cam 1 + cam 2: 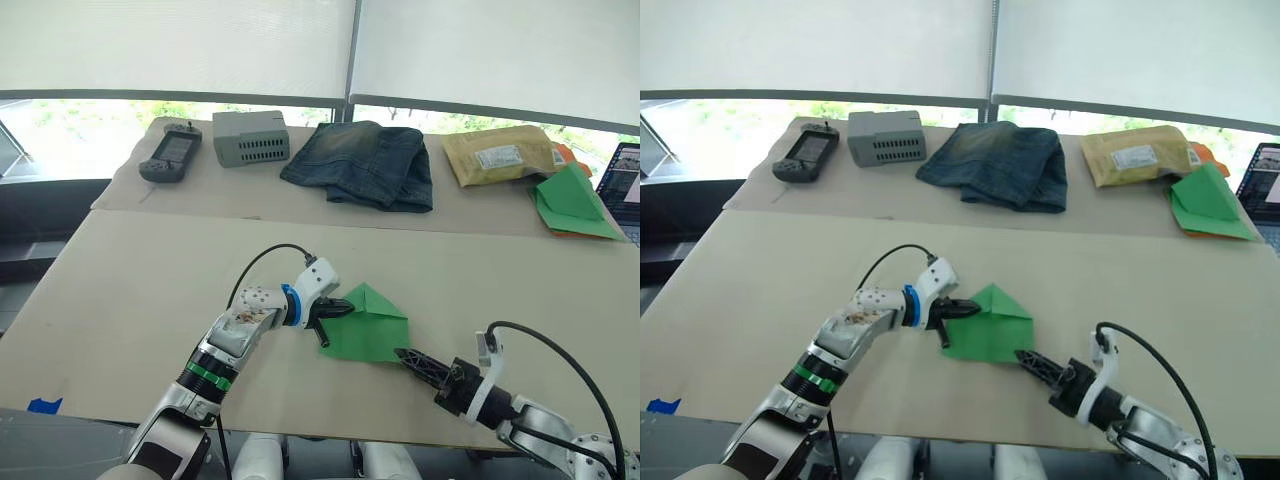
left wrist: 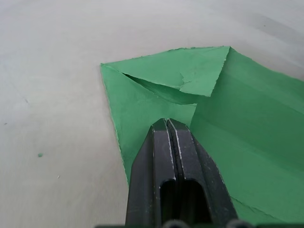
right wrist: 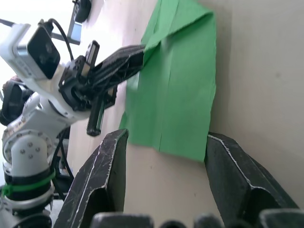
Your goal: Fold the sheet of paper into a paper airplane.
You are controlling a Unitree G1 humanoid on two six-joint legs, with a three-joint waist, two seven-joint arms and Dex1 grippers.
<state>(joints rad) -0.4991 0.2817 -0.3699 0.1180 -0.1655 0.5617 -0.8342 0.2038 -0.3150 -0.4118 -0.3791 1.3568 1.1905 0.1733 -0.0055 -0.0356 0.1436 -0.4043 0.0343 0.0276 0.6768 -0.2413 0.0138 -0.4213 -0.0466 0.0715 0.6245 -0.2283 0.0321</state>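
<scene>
Both corner folds in: closed left gripper (image 1: 343, 309) presses the thin bright green paper sheet (image 1: 368, 330); open right gripper (image 1: 407, 356) moves, closing at the near right corner.

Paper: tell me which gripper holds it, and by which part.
The left gripper is shut on the paper on its folded-in left flap, near the centre crease. The right gripper is open and holds nothing.

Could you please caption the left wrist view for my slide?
Left gripper, fingers shut, presses on the partly folded sheet of paper lying on the table.
</scene>
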